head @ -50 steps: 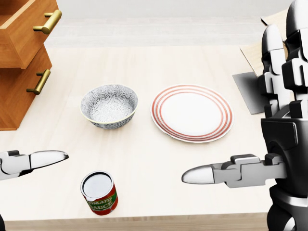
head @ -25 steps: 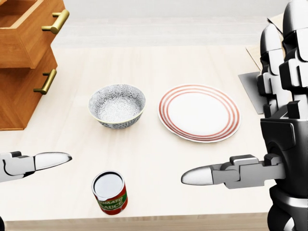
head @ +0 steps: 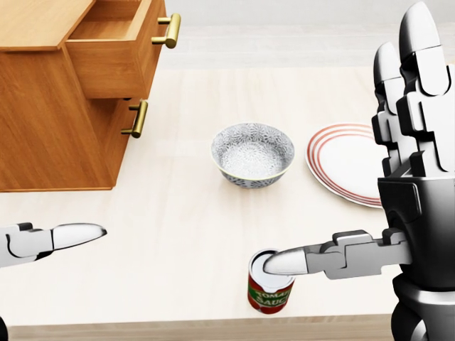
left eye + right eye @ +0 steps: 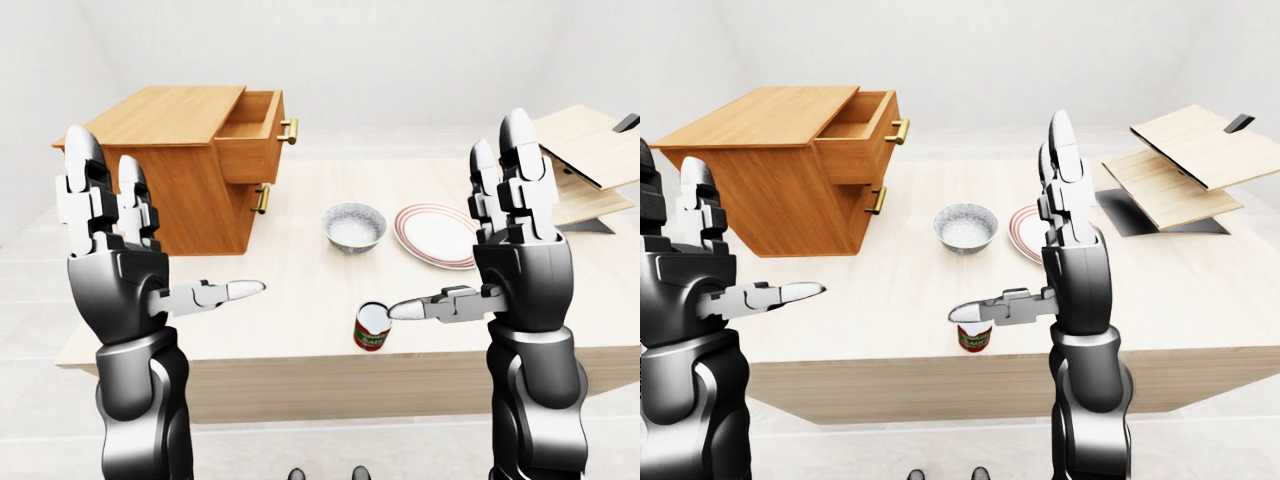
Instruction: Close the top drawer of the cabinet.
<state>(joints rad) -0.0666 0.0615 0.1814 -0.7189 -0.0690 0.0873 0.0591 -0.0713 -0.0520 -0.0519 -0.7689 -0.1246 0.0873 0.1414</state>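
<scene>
a wooden cabinet [image 4: 165, 165] is seen at the left end of a pale wooden table [image 3: 185, 213] in the left-eye view. its top drawer [image 3: 117, 50] is pulled out toward the view's right, with the inside exposed; a brass handle [image 3: 169, 30] is fixed to its face. the lower drawer [image 3: 121, 124] is seen shut, with a brass handle of its own.

the left hand [image 4: 115, 255] is held upright at the left of the left-eye view, two fingers pointing up and the thumb stretched toward the right; it is spread wide and nothing is gripped. it is well apart from the drawer. the right hand [image 4: 520, 245] is raised likewise at the right, fingers up, thumb pointing left, spread wide and empty.

a patterned bowl [image 3: 252, 154] is set near the table's middle, and a red-ringed plate [image 4: 435, 235] lies just beside it to the right. a tomato sauce can [image 3: 270, 288] stands upright near the table's bottom edge; in the head view its top is partly covered by the right thumb, and contact cannot be judged. stacked wooden boards [image 4: 1185, 160] are seen at the far right.
</scene>
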